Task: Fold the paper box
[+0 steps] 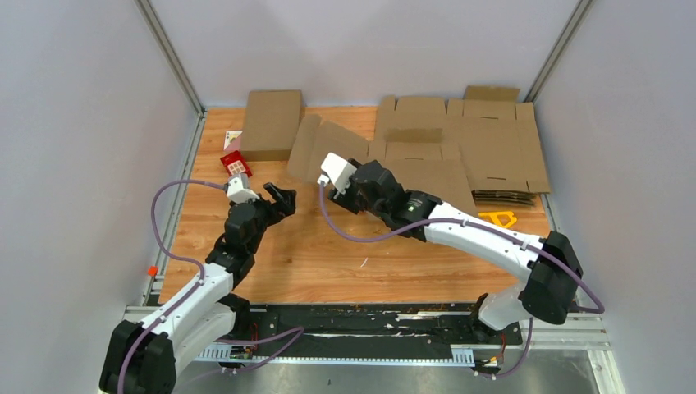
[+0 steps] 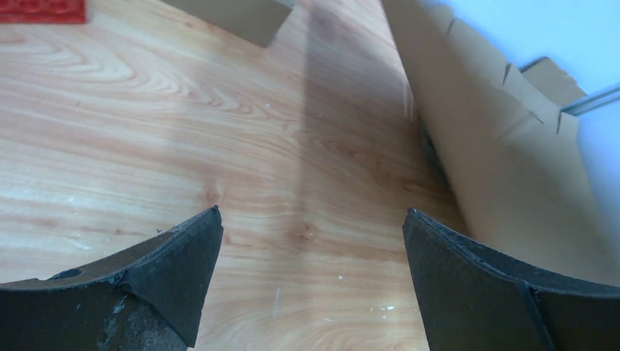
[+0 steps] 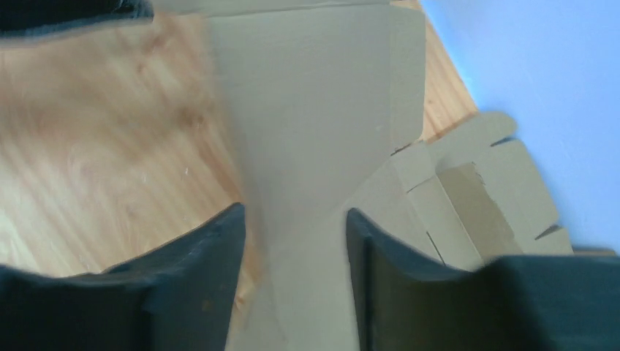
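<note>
A flat brown cardboard box blank [image 1: 414,160] lies at the back middle of the wooden table, its left flap [image 1: 316,148] raised off the surface. My right gripper [image 1: 328,182] reaches that flap; in the right wrist view [image 3: 295,212] its jaws stand partly open, with the cardboard panel [image 3: 314,110] showing between and beyond the fingers, not pinched. My left gripper [image 1: 286,197] is open and empty well above bare wood, left of the flap. In the left wrist view [image 2: 312,210] the raised cardboard [image 2: 497,161] stands to the right of it.
A closed cardboard box [image 1: 271,123] stands at the back left with a small red item [image 1: 235,164] beside it. More flat blanks [image 1: 501,139] are stacked at the back right. A yellow tool [image 1: 498,218] lies near the right edge.
</note>
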Available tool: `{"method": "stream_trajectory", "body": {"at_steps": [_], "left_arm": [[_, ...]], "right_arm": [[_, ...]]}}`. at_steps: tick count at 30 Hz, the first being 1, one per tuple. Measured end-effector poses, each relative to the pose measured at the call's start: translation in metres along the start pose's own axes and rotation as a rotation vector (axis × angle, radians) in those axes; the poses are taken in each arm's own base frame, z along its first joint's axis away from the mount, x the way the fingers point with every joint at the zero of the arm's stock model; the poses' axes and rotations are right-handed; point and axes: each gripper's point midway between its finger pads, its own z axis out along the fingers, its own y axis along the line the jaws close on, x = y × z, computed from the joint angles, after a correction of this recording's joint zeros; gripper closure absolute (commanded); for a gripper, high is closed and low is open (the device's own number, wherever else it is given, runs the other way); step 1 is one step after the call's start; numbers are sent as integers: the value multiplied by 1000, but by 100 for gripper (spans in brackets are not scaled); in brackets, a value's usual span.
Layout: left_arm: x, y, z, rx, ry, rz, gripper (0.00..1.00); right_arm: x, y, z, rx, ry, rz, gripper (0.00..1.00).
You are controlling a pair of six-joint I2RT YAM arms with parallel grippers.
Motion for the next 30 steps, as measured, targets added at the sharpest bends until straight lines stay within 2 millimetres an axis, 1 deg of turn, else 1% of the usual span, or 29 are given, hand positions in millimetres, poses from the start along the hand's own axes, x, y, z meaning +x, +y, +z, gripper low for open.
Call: {"method": "stream_trajectory", "body": {"at_steps": [1, 2, 5, 7, 8, 12, 14, 17, 19, 21, 23, 25, 30], "left_arm": [[1, 5, 0, -13, 2, -10, 0], [3, 8, 0, -25, 7, -17, 0], [8, 16, 2, -50, 26, -24, 0], [11, 18, 2, -55, 38, -23, 0], [13, 18, 3, -54, 44, -21, 0], [15, 16, 2, -42, 57, -17, 0], [16, 16, 2, -39, 60, -13, 0], [19, 17, 3, -40, 73, -2, 0], [23, 20, 4, -57, 96, 15, 0], [24, 20, 7, -68, 111, 28, 0], [24, 21, 10, -75, 119, 40, 0], [26, 22, 13, -88, 133, 53, 0], [38, 30, 23, -131, 196, 93, 0]], "right_arm": [[5, 5, -1, -21, 2, 21, 26], [13, 12, -3, -46, 10, 38, 22], [35, 26, -7, -85, 45, 84, 16], [48, 29, -9, -90, 68, 120, 13], [53, 29, -11, -91, 74, 141, 13], [72, 17, -21, -59, 91, 255, 13], [89, 0, -22, -8, 113, 324, 12], [116, -12, -22, 48, 151, 410, 12], [141, -12, -24, 89, 201, 455, 12], [162, -7, -26, 113, 248, 487, 12], [175, -1, -28, 126, 270, 511, 13], [183, 1, -32, 140, 273, 541, 13], [186, -4, -34, 178, 215, 612, 14]]}}
